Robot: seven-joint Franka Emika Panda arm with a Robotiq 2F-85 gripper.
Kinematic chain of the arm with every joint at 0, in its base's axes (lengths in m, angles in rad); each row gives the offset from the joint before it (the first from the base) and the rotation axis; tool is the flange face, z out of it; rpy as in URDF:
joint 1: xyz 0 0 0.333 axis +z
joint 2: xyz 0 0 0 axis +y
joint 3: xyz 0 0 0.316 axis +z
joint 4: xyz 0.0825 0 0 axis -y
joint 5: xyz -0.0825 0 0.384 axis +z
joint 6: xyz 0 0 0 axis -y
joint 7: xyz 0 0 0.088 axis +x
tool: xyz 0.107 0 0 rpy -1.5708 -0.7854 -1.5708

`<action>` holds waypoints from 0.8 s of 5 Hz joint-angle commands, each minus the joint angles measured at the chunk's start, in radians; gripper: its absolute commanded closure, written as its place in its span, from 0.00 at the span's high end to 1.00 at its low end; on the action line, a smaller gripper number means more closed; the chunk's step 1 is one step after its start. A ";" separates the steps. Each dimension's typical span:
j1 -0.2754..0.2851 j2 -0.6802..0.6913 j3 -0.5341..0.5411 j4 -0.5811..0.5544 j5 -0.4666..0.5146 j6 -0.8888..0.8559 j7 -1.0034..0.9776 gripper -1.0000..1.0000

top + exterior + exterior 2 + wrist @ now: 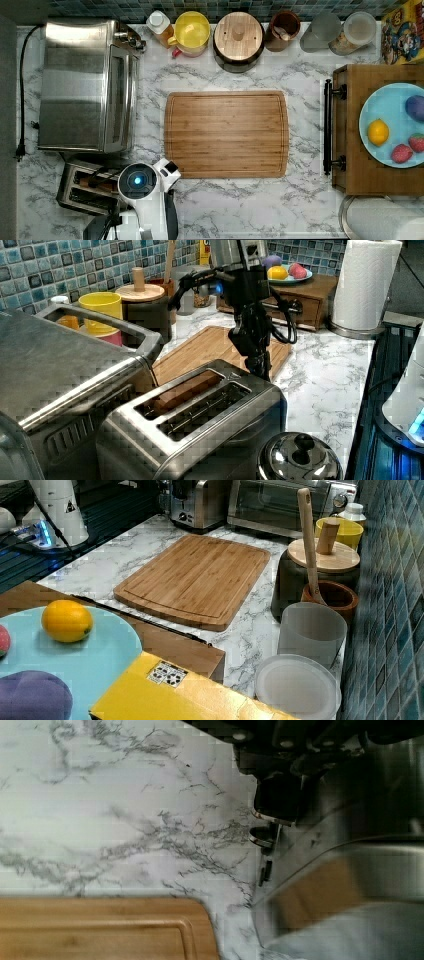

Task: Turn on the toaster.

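The end effector (257, 362) hangs in the middle of the left view, its dark tip down at the far end of the toaster (200, 415), touching or nearly touching the steel casing there. It is clenched. In the wrist view the end effector (272, 820) is a black mass in the upper right of the frame, against the shiny toaster (360, 885) side.

The toaster fills the lower middle of the left view, its two long slots facing up, brown bread showing in the slot nearer the toaster oven (55, 375). In the top view the toaster (85, 187) sits at the lower left of the frame, partly under the white arm, just below the toaster oven (85, 85).

The cutting board (226, 134) lies flat in the centre of the marble tabletop (250, 210), near the toaster. Along the top edge of the top view stand a yellow mug (191, 31) and a wooden-lidded jar (238, 34). At the right edge a blue plate (385, 107) carries a lemon (378, 132). A paper towel roll (385, 220) occupies the lower right corner.
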 commanded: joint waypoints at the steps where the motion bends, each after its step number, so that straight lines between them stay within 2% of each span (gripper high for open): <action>1: -0.018 0.222 0.012 0.059 -0.046 0.157 0.140 0.00; 2: -0.014 0.180 -0.015 0.045 -0.008 0.180 0.067 0.00; 4: -0.016 0.180 -0.014 0.045 -0.008 0.180 0.067 0.00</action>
